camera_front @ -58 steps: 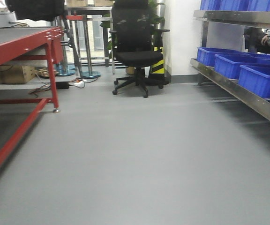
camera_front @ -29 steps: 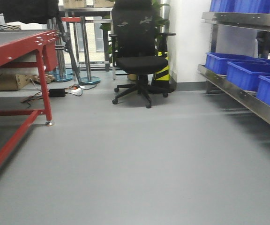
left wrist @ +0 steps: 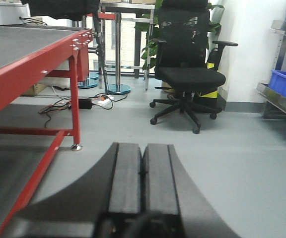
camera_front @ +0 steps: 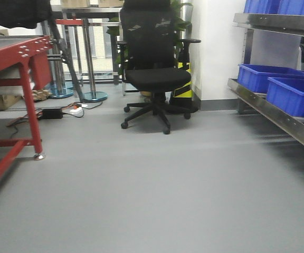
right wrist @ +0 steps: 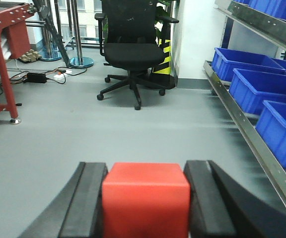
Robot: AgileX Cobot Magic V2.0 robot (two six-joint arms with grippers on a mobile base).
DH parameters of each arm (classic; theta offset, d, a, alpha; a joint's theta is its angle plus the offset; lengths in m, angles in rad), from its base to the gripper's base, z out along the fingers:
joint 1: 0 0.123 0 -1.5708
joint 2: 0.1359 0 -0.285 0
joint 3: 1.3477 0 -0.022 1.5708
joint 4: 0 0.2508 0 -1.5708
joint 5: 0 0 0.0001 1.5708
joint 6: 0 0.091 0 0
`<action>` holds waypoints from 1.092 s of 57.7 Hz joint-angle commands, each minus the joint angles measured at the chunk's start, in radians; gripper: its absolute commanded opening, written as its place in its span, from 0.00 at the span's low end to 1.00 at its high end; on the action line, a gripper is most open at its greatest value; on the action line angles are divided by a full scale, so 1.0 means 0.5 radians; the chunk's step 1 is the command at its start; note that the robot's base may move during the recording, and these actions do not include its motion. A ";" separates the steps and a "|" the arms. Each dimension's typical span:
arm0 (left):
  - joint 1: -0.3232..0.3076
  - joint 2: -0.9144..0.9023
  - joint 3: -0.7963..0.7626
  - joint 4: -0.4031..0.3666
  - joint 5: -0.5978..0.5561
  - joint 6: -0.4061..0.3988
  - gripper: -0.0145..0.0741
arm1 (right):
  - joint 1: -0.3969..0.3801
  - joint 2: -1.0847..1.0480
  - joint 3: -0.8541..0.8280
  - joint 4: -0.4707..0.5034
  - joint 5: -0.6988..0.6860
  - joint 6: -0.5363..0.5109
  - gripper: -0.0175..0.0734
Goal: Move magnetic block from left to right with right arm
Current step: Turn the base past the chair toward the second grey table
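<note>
Right claw clamped on the magnetic block, above bare floor.
The red block sits between the two black fingers, with only the grey floor under it and no place to put it down in view. The hold seems to be on the side faces only, so a jolt may let the block slip and fall. The steel shelf with blue bins at 3 o'clock is near, and a wide swing may hit it. The left claw has its fingers pressed together and is empty.
</note>
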 commanded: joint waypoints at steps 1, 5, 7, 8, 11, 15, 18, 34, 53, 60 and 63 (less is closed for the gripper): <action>-0.015 -0.027 0.016 -0.009 -0.169 -0.012 0.02 | 0.001 0.026 -0.058 -0.046 -0.177 -0.011 0.47; -0.015 -0.027 0.016 -0.009 -0.169 -0.012 0.02 | 0.001 0.026 -0.058 -0.046 -0.177 -0.011 0.47; -0.015 -0.027 0.016 -0.009 -0.169 -0.012 0.02 | 0.001 0.026 -0.058 -0.046 -0.177 -0.011 0.47; -0.015 -0.027 0.016 -0.009 -0.169 -0.012 0.02 | 0.001 0.026 -0.058 -0.046 -0.177 -0.011 0.47; -0.015 -0.027 0.016 -0.009 -0.169 -0.012 0.02 | 0.001 0.026 -0.058 -0.046 -0.177 -0.011 0.47; -0.015 -0.027 0.016 -0.009 -0.169 -0.012 0.02 | 0.001 0.026 -0.058 -0.046 -0.177 -0.011 0.47; -0.015 -0.027 0.016 -0.009 -0.169 -0.012 0.02 | 0.001 0.026 -0.058 -0.046 -0.177 -0.011 0.47; -0.015 -0.023 0.016 -0.009 -0.169 -0.012 0.02 | 0.001 0.026 -0.058 -0.046 -0.177 -0.011 0.47; -0.015 -0.019 0.016 -0.009 -0.169 -0.012 0.02 | 0.001 0.026 -0.058 -0.046 -0.177 -0.011 0.47; -0.015 -0.019 0.016 -0.009 -0.169 -0.012 0.02 | 0.001 0.026 -0.058 -0.046 -0.177 -0.011 0.47; -0.015 -0.019 0.016 -0.009 -0.169 -0.012 0.02 | 0.001 0.026 -0.058 -0.046 -0.177 -0.011 0.47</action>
